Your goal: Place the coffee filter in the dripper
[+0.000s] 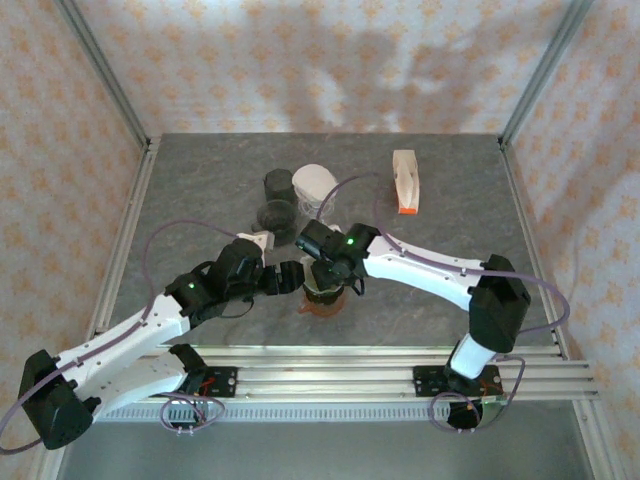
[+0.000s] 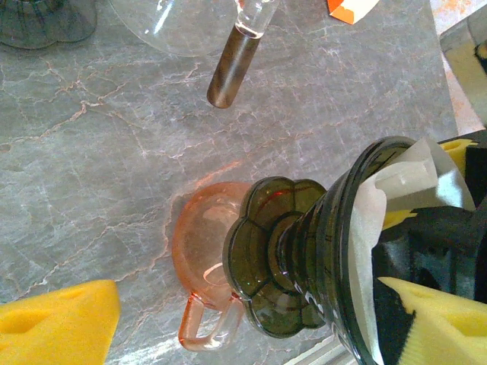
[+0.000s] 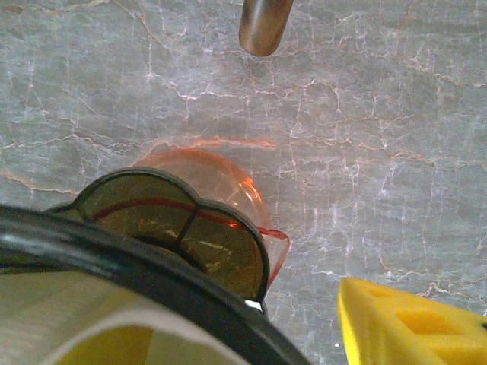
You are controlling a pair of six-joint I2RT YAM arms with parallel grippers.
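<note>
A dark green glass dripper (image 1: 322, 290) is over a pink glass cup (image 2: 199, 251), and I cannot tell whether it rests on it. The white coffee filter (image 2: 403, 182) lies inside the dripper's mouth. My right gripper (image 1: 326, 268) hangs over the dripper with its jaws apart. One finger is inside, showing yellow through the paper (image 3: 76, 346). The other finger (image 3: 411, 323) stands clear outside the dripper's rim (image 3: 152, 277). My left gripper (image 1: 292, 278) is open at the dripper's left side. One yellow finger (image 2: 57, 323) is well apart from the dripper's scalloped base (image 2: 281, 258).
Behind the cup lie a glass server (image 1: 312, 185) with a metal handle (image 2: 232, 65) and two dark drippers (image 1: 278, 200). A white holder with an orange end (image 1: 405, 180) lies at the back right. Bare marbled tabletop (image 3: 380, 152) stretches to the right.
</note>
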